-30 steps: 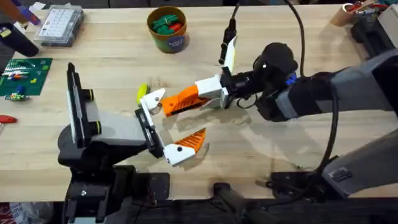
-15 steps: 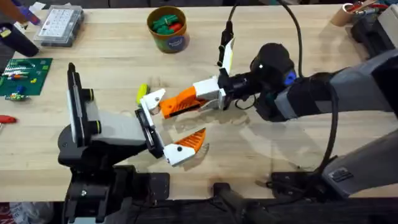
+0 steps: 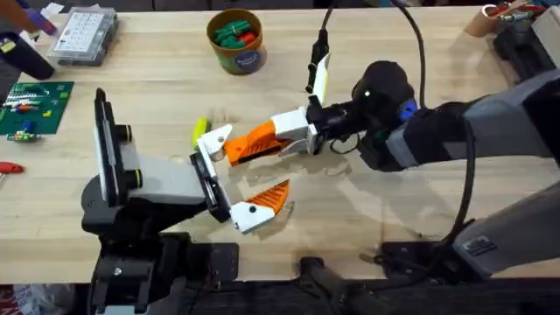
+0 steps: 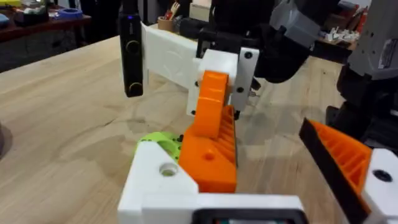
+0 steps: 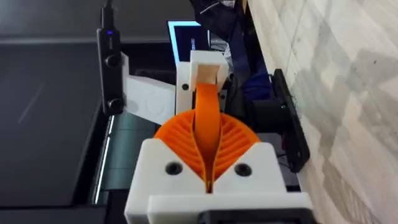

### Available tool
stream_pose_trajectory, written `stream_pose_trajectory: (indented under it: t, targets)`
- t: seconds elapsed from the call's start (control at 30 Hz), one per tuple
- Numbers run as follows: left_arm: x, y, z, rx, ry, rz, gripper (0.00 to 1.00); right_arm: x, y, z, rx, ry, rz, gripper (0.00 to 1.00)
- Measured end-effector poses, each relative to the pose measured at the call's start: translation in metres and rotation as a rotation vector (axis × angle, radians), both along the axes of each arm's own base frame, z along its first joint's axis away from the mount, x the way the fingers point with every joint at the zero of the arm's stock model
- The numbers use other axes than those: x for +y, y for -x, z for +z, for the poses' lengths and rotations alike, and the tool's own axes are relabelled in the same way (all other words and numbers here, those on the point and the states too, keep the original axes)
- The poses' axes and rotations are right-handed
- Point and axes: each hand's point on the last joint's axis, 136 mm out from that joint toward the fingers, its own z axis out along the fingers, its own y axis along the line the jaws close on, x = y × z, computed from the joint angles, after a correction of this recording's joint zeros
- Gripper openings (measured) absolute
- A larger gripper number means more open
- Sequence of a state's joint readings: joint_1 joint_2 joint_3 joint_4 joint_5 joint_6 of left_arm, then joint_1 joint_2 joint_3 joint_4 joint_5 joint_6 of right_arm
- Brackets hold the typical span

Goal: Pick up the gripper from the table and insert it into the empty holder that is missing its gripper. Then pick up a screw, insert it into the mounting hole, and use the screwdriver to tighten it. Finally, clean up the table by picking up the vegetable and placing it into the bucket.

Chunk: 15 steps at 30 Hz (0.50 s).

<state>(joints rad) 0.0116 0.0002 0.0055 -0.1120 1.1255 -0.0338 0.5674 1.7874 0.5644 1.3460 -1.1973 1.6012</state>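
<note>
My right gripper (image 3: pixel 289 133) is shut on the gripper (image 3: pixel 254 144), an orange ribbed wedge, and holds it level above the table. The wedge's orange end lies against the upper side of the holder (image 3: pixel 208 182), the black-and-white jaw mount on my grey left arm. In the left wrist view the gripper (image 4: pixel 211 130) runs up from a white block with an empty hole (image 4: pixel 165 168). In the right wrist view my pads (image 5: pixel 233 140) clamp the gripper (image 5: pixel 206 102). My left gripper (image 3: pixel 241 175) stands open, its one fitted orange finger (image 3: pixel 265 201) lower down. A yellow-green vegetable (image 3: pixel 199 131) lies just behind the mount. The bucket (image 3: pixel 236 39) stands at the back.
A clear parts box (image 3: pixel 83 35) and a green board (image 3: pixel 31 105) sit at the far left, with a red handle (image 3: pixel 7 166) at the left edge. A tan cup (image 3: pixel 490 17) is at the back right. A black cabled camera (image 3: pixel 320 66) sticks up beside my right gripper.
My right gripper has carried the orange gripper slightly left, toward the holder, and then held still. The left arm has not moved.
</note>
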Motion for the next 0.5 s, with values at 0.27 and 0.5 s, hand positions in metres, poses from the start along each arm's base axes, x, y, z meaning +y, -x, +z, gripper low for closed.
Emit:
stream_pose_trajectory:
  t: [0.27,0.5]
  targets:
    - [0.0000,0.0000,0.0000,0.000,0.000,0.000,0.986,0.0001,0.0000,0.0002,0.022,0.005,0.000,0.019]
    - [0.0001,-0.0003,0.0001,-0.007,-0.003,0.002,0.986,0.0082,-0.0004,0.0051,0.023,0.005,0.016,0.018]
